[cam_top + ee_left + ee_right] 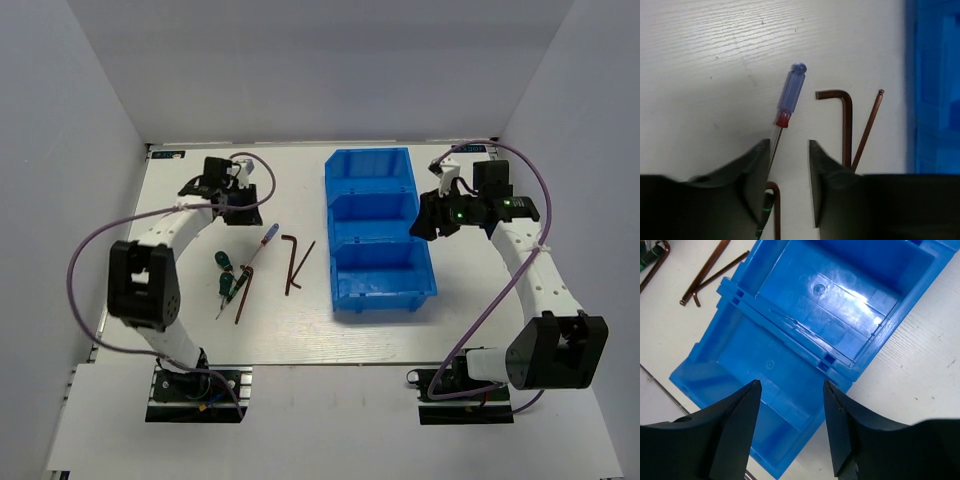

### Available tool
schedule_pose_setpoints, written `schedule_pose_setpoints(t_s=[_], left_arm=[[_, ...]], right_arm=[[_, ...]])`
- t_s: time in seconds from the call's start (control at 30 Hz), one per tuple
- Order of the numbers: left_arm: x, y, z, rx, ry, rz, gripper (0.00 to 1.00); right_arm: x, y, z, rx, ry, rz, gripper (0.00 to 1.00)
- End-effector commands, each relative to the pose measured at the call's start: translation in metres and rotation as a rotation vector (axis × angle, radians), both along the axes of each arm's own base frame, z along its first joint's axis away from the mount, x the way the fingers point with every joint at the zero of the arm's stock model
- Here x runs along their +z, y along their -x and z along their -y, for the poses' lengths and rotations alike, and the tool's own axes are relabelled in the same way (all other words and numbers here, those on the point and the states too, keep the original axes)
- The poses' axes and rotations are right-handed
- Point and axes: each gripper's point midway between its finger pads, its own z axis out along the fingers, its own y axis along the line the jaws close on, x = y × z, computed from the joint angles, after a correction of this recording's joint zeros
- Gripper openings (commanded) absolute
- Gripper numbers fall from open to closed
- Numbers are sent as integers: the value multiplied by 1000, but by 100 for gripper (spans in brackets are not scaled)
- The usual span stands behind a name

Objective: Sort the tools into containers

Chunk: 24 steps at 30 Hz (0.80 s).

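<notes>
Blue plastic is filling the right wrist view: the bin (790, 325) is sitting on the bench (300, 340), with the right end effector (792, 390) hanging at its right side, jaws standing apart and grasping nothing. Left of the bin, the tools (290, 265) are lying loose on the bench: hex keys (842, 115), a blue screwdriver (791, 95) and green screwdrivers (224, 275). The left end effector (788, 150) is hovering released near the blue screwdriver's shaft, holding nothing.

You see bin (382, 298) bright blue | screwdriver (791, 92) handle blue with red collar | hex keys (847, 125) dark brown | counter (700, 75) white | cables (72, 270) purple | small screwdrivers (224, 284) green
</notes>
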Motion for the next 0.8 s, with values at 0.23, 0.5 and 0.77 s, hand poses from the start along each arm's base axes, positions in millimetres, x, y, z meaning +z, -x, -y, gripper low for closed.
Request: schedule_pose_setpoints(t_s=[0.23,0.5,0.77], left_arm=[[-60,-17,0,-130,-252,-148,59],[-86,-22,6,-179,-339,-162,59],[-109,-14,-9,-166,-505,-175,23]], right_arm=[[-7,-1,2,-21,8,1,62],[-15,-4,1,-27,2,-22,62],[-17,-11,-1,-29,-12,-44,62]])
